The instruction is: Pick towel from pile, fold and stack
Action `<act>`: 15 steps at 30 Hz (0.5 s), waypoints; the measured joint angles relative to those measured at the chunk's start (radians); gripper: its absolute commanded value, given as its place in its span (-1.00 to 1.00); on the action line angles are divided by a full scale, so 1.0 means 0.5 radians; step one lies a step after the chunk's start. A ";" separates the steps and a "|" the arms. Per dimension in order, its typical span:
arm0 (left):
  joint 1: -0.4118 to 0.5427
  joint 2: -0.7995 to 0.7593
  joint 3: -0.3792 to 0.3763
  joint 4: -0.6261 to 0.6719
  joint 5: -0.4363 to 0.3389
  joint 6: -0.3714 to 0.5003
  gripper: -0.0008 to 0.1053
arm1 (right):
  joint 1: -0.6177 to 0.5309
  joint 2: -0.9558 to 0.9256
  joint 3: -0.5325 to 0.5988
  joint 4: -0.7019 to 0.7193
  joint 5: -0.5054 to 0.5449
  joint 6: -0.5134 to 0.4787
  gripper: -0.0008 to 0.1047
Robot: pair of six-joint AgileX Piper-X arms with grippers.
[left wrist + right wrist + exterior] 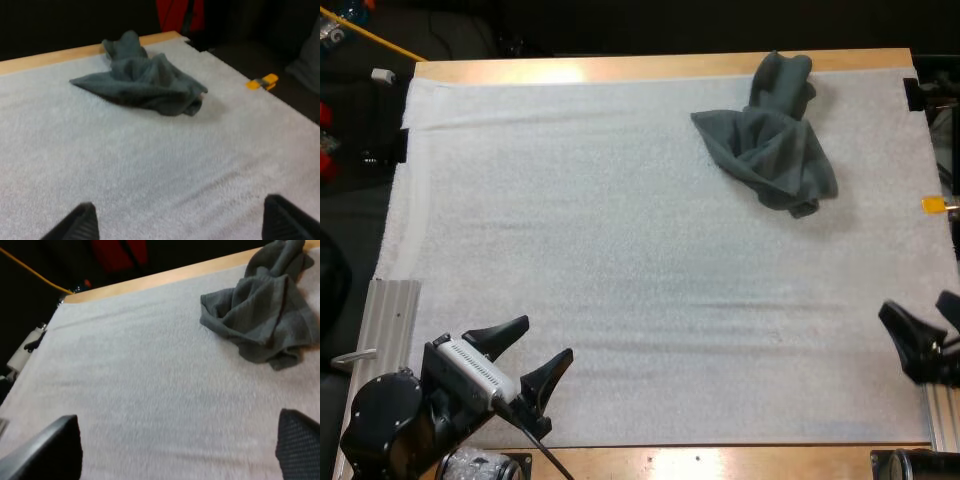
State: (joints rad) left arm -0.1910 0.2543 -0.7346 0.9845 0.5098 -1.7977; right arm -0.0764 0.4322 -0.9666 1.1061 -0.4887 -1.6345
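While the crumpled dark grey-green towel (770,140) lies on the white mat (620,260) toward the far right of the desk (620,68), both hands are over the near part of the mat, well apart from it. The towel is a single bunched heap. A narrow rumpled part reaches to the mat's far edge, right at the wooden strip of the desk, and a broader, folded-over part spreads toward the near side.

The left hand (547,338) is at the near left corner of the mat, released, its two black fingers spread apart with bare mat between them. In the left wrist view the towel (145,82) lies well ahead of that hand's parted fingers, close to the wooden far edge.

The right hand (917,306) is at the right edge of the mat on the near side, likewise released, with its fingers apart and clear of any thing. In the right wrist view the towel (260,315) rests far ahead of that hand, up against the far strip of the desk, with plain mat between the two.
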 measured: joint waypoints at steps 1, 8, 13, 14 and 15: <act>0.000 0.003 0.000 0.000 -0.017 0.000 0.25 | 0.002 0.044 0.000 -0.045 0.000 0.035 0.47; 0.000 0.003 0.000 0.000 -0.057 0.000 0.25 | 0.122 0.399 0.000 -0.355 0.015 0.228 0.47; 0.000 0.003 0.000 0.000 -0.057 0.000 0.25 | 0.302 0.692 0.000 -0.519 0.155 0.345 0.47; 0.000 0.003 0.000 0.000 -0.057 0.000 0.25 | 0.346 0.751 0.000 -0.565 0.193 0.375 0.47; 0.000 0.003 0.000 0.000 -0.057 0.000 0.25 | 0.384 0.822 0.000 -0.607 0.222 0.413 0.47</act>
State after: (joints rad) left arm -0.1910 0.2557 -0.7346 0.9845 0.4812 -1.7977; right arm 0.1157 0.8432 -0.9666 0.8024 -0.3778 -1.4282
